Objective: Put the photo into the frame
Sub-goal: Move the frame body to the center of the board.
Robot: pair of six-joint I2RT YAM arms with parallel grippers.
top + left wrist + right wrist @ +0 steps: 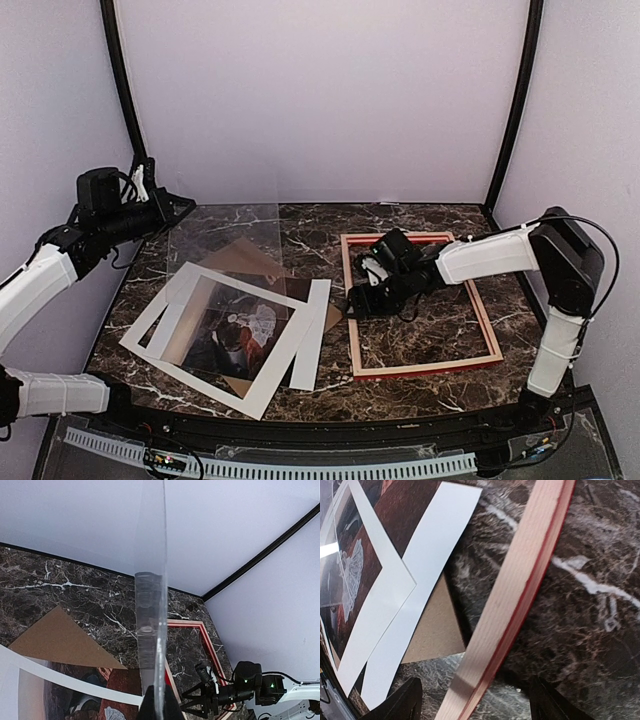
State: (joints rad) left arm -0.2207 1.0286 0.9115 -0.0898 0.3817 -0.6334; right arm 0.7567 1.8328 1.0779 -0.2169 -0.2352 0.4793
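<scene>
photo (225,345) 1 | frame (430,365) 1 | mat (195,378) 1 | backing board (245,258) 1 | clear sheet (225,235) 1

top cam overhead, r wrist near frame (517,580)

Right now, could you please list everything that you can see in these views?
frame: one, red with pale wood edges, flat on the right half
mat: one, white with a cutout, left half, over the photo
photo: one, dark with white margins, under the mat
backing board: one, brown, bottom of that pile
clear sheet: one, transparent, raised at back left
table: one, dark marble
left tool: one, black, shut on the clear sheet
right tool: one, black, open astride the frame's left rail
</scene>
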